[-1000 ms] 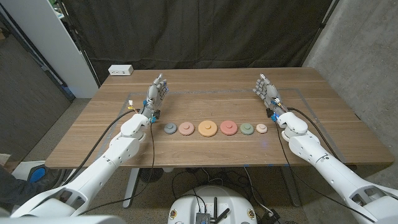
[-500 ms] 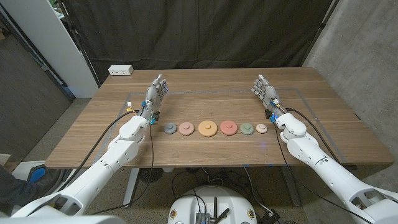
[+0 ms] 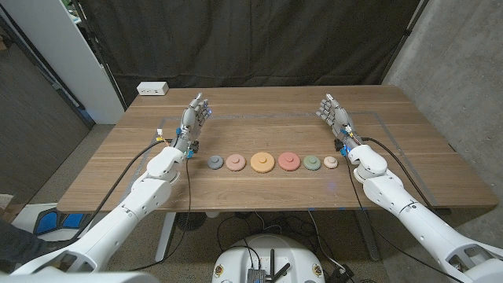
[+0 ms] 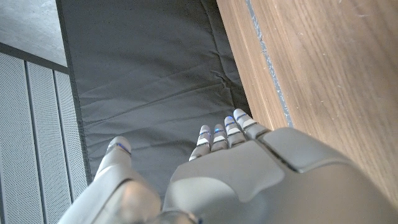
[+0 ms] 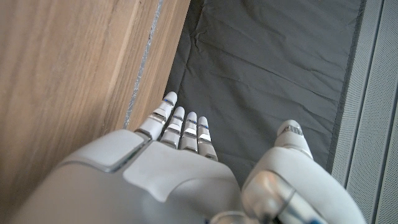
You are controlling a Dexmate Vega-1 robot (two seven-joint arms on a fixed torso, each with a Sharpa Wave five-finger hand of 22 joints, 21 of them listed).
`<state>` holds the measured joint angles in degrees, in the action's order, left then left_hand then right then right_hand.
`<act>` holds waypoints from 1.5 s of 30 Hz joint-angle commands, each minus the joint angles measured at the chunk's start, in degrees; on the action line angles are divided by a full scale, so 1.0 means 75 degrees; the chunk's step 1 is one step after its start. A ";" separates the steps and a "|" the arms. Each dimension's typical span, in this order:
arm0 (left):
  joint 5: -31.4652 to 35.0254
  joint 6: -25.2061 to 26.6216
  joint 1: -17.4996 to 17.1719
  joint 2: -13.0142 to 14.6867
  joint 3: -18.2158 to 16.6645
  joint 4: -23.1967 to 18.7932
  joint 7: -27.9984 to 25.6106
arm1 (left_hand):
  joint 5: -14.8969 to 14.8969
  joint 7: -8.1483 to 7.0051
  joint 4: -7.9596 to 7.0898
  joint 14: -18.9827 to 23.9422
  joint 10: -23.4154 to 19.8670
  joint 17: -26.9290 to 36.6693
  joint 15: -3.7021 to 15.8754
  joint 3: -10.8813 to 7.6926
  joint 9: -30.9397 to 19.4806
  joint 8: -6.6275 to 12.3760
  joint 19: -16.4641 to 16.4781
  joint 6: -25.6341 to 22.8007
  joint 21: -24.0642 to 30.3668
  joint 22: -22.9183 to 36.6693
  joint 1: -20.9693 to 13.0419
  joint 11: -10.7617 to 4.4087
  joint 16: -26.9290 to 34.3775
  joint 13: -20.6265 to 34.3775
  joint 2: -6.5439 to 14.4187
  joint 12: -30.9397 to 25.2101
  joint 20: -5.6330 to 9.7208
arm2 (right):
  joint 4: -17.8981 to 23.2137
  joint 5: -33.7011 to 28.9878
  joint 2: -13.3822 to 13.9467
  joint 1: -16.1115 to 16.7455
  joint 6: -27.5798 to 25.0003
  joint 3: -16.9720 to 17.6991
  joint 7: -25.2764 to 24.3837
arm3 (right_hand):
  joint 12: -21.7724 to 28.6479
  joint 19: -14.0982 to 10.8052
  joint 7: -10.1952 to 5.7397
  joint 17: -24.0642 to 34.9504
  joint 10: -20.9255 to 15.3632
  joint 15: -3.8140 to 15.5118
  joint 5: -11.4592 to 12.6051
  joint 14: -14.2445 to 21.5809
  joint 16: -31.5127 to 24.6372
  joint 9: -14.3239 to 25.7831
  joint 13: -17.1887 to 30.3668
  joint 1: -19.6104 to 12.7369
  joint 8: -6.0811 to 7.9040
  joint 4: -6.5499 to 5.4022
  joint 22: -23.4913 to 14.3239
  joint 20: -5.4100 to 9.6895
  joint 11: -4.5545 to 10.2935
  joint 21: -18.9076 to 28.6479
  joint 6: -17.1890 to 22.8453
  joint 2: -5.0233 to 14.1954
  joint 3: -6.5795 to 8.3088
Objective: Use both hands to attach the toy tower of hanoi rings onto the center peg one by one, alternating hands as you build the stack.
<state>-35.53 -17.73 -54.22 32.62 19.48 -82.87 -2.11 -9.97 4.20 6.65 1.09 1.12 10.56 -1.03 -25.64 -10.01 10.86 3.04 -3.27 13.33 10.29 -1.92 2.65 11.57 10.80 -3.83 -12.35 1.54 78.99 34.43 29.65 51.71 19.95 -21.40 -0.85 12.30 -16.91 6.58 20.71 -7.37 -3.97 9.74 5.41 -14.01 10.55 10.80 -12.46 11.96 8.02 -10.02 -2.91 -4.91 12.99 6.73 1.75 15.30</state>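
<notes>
Six rings (image 3: pixel 262 162) lay in a row on the table (image 3: pixel 259 110). The left hand (image 3: pixel 195 119) and right hand (image 3: pixel 335 115) flanked the row, fingers spread, holding nothing.

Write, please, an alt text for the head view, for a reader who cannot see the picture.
Six round toy rings lie in a row across a wooden table, from a small grey ring through a large orange ring to a small cream ring. The robot's left hand and right hand wait open beyond the row's ends, holding nothing.
</notes>
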 commanded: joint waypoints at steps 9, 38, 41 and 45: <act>0.0173 0.0212 -0.0173 0.0211 -0.0043 -0.0347 -0.0239 | -0.0036 -0.0338 0.0065 0.1125 -0.0058 0.0050 0.0060 -0.0026 -0.0027 0.0009 0.0809 -0.0107 0.0252 0.0091 -0.0021 -0.0095 0.0307 0.0018 0.0136 0.0034 -0.0332 | 0.0044 0.0082 0.0010 -0.0069 -0.0128 -0.0005 0.0071 | -0.0022 -0.1105 -0.0269 0.0038 -0.0245 -0.0012 0.0044 0.1416 -0.0544 0.0031 0.0061 -0.0068 -0.0038 0.0022 -0.0093 -0.0212 0.0011 0.0359 0.0116 0.0089 0.0060; 0.0117 0.0114 0.0010 -0.0057 0.0037 0.0045 -0.0202 | -0.0026 -0.0300 0.0057 0.4679 -0.0863 0.0805 0.0438 0.0000 -0.0061 0.0062 0.3477 -0.0692 0.1926 0.0947 -0.0019 -0.0450 0.1578 0.0086 0.0402 -0.0128 -0.0425 | -0.0280 -0.0179 -0.0182 -0.0195 0.0035 -0.0085 -0.0193 | 0.0351 -0.3869 -0.0571 0.1573 -0.1359 0.0725 0.0109 0.4847 -0.2573 0.0098 0.0377 -0.0407 0.0126 0.0104 -0.0831 0.0097 0.0068 0.2079 0.1120 0.0260 0.0140; 0.0170 0.0154 -0.0035 0.0023 0.0015 -0.0034 -0.0263 | -0.0022 -0.0281 0.0168 0.5278 -0.0930 0.0986 0.0565 -0.0024 -0.0064 0.0032 0.3895 -0.0639 0.2270 0.1161 -0.0143 -0.0462 0.1941 0.0116 0.0408 -0.0094 -0.0328 | -0.0390 -0.0211 -0.0243 -0.0253 0.0067 -0.0119 -0.0195 | 0.0371 -0.4018 -0.0597 0.1722 -0.1450 0.0823 0.0118 0.5000 -0.2724 0.0099 0.0389 -0.0453 0.0145 0.0113 -0.0904 0.0185 0.0074 0.2219 0.1223 0.0266 0.0150; 0.0203 0.0221 -0.0052 0.0079 0.0010 -0.0088 -0.0305 | -0.0013 -0.0264 0.0332 0.6042 -0.0983 0.1319 0.0818 -0.0043 -0.0065 0.0016 0.4429 -0.0625 0.2762 0.1518 -0.0410 -0.0443 0.2559 0.0163 0.0411 -0.0046 -0.0132 | -0.0473 -0.0258 -0.0351 -0.0262 0.0100 -0.0137 -0.0342 | 0.0357 -0.4395 -0.0631 0.2231 -0.1606 0.1225 0.0133 0.5587 -0.3325 0.0103 0.0428 -0.0593 0.0138 0.0138 -0.1190 0.0376 0.0087 0.2654 0.1394 0.0266 0.0169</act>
<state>-34.25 -16.52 -54.26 32.72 19.80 -83.20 -3.64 -9.97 2.26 8.30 43.32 -5.48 18.89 4.05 -25.84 -10.28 11.09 33.95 -8.08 31.95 20.07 -3.76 -0.78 28.12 11.62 -0.64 -12.95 -0.19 77.20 33.45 28.35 50.48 20.07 -21.80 -2.21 14.85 -48.11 1.89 35.22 -18.47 3.69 10.40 44.78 -36.42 11.08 13.73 -15.65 12.82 8.72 -17.61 -0.68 -4.31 31.00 16.33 3.84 16.39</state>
